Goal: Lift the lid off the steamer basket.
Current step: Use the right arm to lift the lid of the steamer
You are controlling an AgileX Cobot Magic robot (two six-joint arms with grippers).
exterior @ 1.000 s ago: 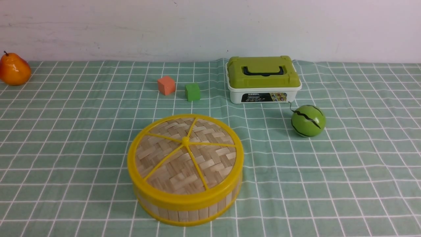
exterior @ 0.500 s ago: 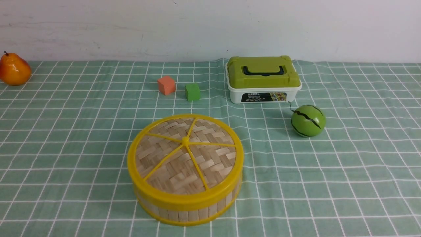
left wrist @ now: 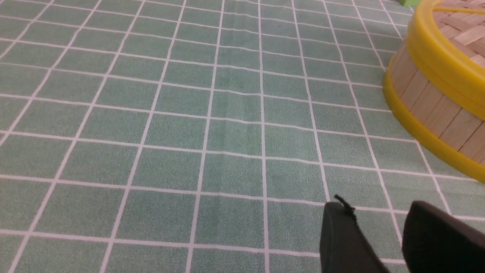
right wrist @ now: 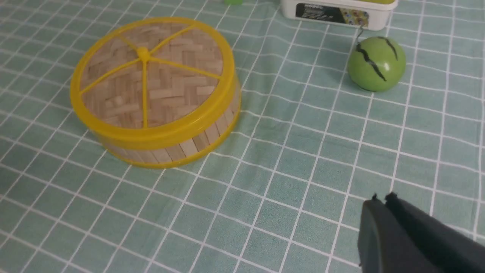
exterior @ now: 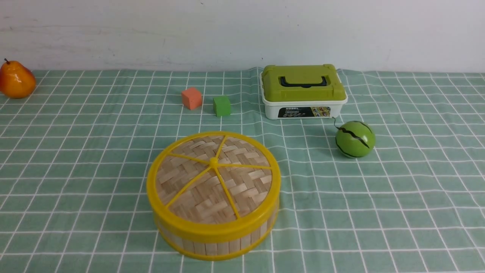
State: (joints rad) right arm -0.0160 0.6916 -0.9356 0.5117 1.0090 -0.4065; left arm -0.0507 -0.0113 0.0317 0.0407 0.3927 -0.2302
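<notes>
Pictured on the table point(exterior: 379, 208), with the lid point(exterior: 204, 201) on the steamer basket point(exterior: 223, 248), two blocks behind it, one point(exterior: 191, 98) to the left and slightly farther back than the other point(exterior: 222, 106), a pear point(exterior: 17, 80) at far left rear, a closed box point(exterior: 304, 91) behind and to the right, and a melon point(exterior: 355, 139) farther right, just before the box
</notes>
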